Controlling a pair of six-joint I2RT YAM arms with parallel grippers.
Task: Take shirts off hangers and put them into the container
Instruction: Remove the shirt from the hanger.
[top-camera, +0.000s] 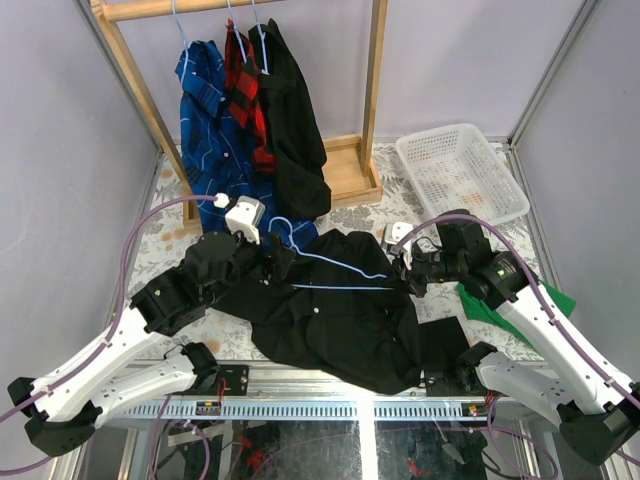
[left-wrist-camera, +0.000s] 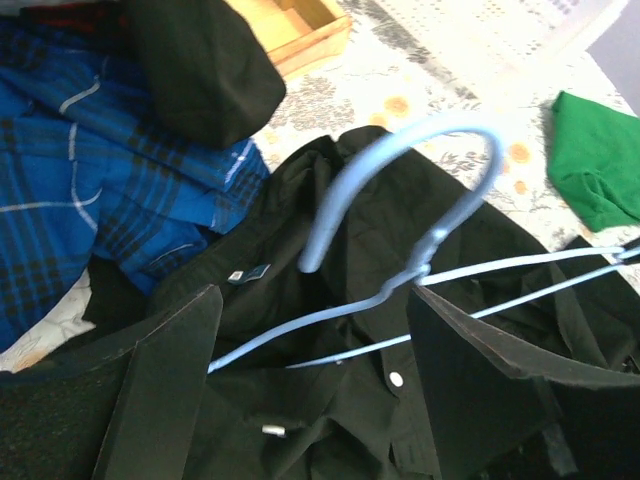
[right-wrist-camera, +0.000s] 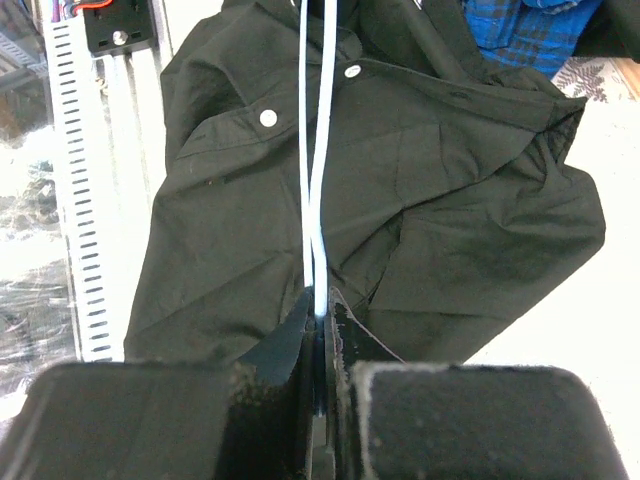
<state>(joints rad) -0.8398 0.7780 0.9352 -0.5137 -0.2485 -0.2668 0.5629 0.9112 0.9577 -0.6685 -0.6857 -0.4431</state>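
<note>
A shirt (top-camera: 330, 320) lies on the table (top-camera: 395, 195) with a hanger (top-camera: 340, 270) on it, the container (top-camera: 462, 170) behind to the right.

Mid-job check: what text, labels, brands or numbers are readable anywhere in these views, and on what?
No text can be read in any view.
Small blue tag at the collar of the black shirt: too small and blurred to read.
Light-blue hanger and white basket: no markings visible.

High rear view facing the rack (top-camera: 373, 90), two close wrist views sharing black shirt (right-wrist-camera: 420, 180) and hanger (left-wrist-camera: 333, 210)
</note>
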